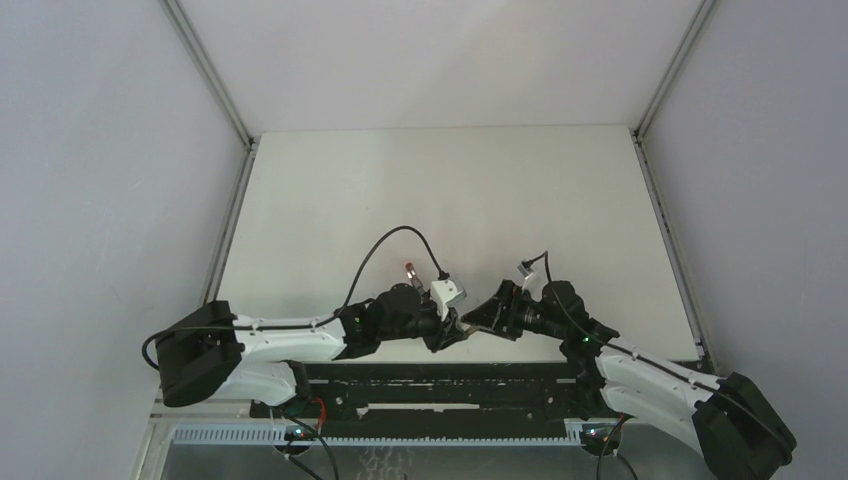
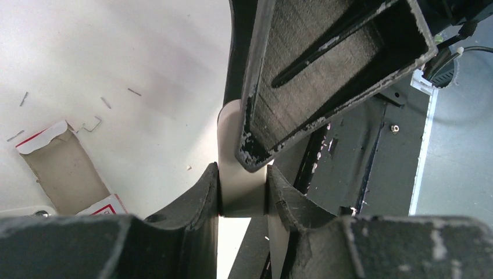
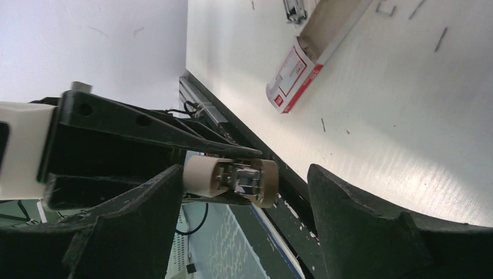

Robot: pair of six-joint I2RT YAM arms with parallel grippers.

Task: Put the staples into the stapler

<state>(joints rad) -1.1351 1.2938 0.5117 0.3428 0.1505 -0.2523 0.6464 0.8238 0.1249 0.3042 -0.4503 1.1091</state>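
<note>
Left end effector [image 2: 243, 192] around stapler [image 3: 244, 180], seemingly

The stapler [image 3: 232, 179] is small, a cream shell around a grey metal core, seen end-on from the right wrist. It hangs off the table near the 6 o'clock edge, pinched at its sides by the left gripper [image 2: 242, 186]. The box [image 3: 293, 75], white with red print, lies flat at 10 o'clock from it, flap open, brown inside showing. Loose staples [image 2: 104, 102] lie scattered around the box.
</note>
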